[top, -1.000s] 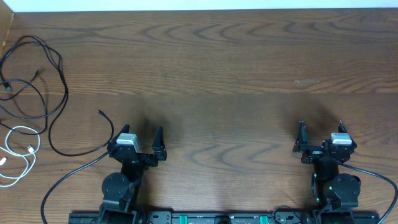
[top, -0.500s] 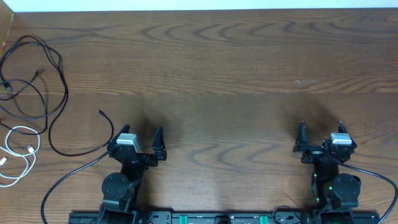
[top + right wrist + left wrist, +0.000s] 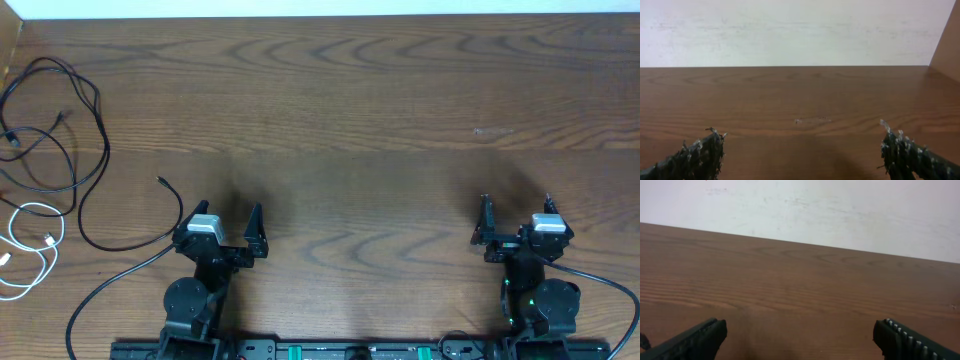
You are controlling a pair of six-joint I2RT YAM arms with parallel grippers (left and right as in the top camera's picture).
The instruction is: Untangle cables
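Observation:
The cables lie at the table's far left in the overhead view. Thin black cables (image 3: 70,120) loop over one another there, and one long strand ends in a small plug (image 3: 161,182) just left of my left gripper. A white cable (image 3: 32,245) is coiled below the black ones, near the left edge. My left gripper (image 3: 229,216) (image 3: 800,330) is open over bare wood, right of the cables and touching none. Far to the right, my right gripper (image 3: 516,210) (image 3: 801,139) is also open over bare wood. Neither wrist view shows a cable between the fingers.
A thicker black arm cable (image 3: 110,285) curves from the left arm's wrist toward the front edge. The wooden table (image 3: 360,120) ends at a white wall at the back. A wooden side panel (image 3: 947,45) rises at the far right.

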